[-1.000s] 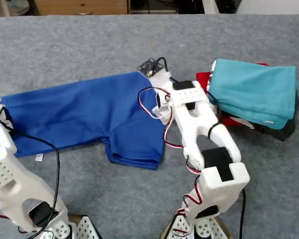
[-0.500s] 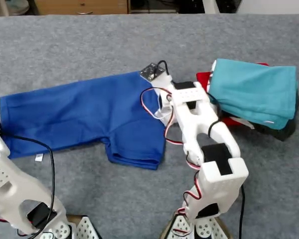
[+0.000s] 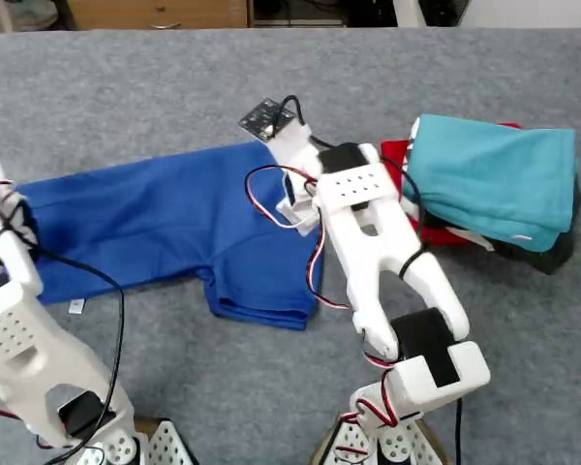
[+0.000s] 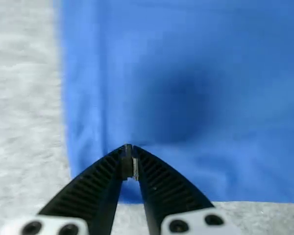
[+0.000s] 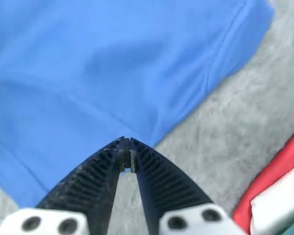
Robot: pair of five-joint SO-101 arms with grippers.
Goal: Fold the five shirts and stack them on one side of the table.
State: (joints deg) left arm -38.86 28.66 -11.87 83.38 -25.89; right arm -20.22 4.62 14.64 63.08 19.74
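Seemingly mid-fold on the blue shirt [image 3: 165, 223], lying spread from 9 o'clock to the centre of the tabletop [image 3: 126, 87]. Left fingers [image 4: 100, 183] pressed together on cloth by its 9 o'clock edge, right fingers [image 5: 95, 178] shut and empty above the 3 o'clock edge. Stack [image 3: 489, 179] at 3 o'clock. Next, likely: move both empty grippers toward the far side.

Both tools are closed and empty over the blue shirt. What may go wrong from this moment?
1. The left tool and the right tool pinch the blue shirt close to its edges, so the cloth may slip out during the fold.
2. The right arm stands beside the stack of folded shirts; a wide swing might push it.
3. The loose wires hang over the shirt and could catch the cloth.
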